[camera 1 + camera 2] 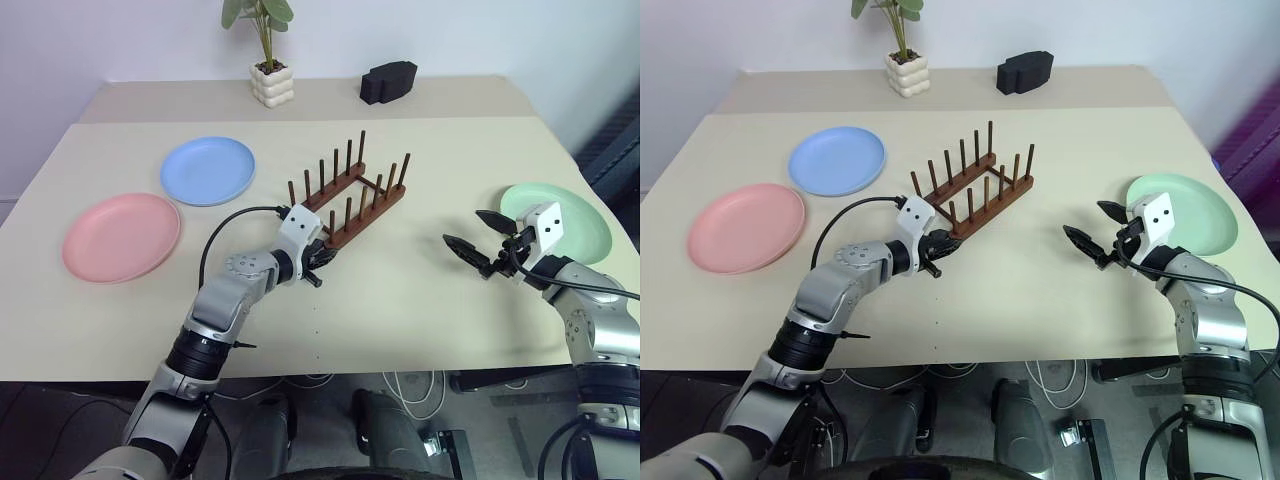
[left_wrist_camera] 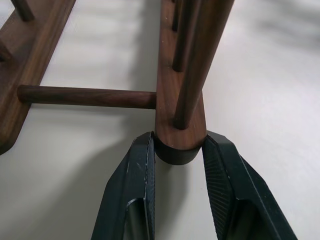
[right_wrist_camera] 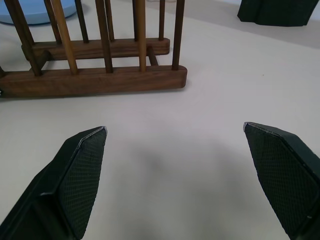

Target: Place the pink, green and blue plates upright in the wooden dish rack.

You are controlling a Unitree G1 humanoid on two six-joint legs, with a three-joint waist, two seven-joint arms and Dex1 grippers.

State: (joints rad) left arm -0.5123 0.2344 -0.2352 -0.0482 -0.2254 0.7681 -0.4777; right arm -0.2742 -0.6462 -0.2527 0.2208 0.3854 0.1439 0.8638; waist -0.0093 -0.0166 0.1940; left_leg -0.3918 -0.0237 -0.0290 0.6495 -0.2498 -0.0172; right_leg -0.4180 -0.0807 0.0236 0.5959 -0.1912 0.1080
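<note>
While the pink plate (image 1: 121, 237) lies flat near the tabletop's left edge, the blue plate (image 1: 208, 170) sits just behind it. Mid-table, the left gripper (image 2: 177, 157) pinches the near end of one rail of the empty wooden dish rack (image 1: 352, 195). By the right edge, the right gripper (image 1: 475, 240) hovers wide apart beside the green plate (image 1: 580, 215).

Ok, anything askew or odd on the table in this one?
Yes: the wooden dish rack sits diagonally to the table edge, and the left hand grips the end of one base rail. The pink plate, blue plate and green plate lie flat, undamaged.
</note>
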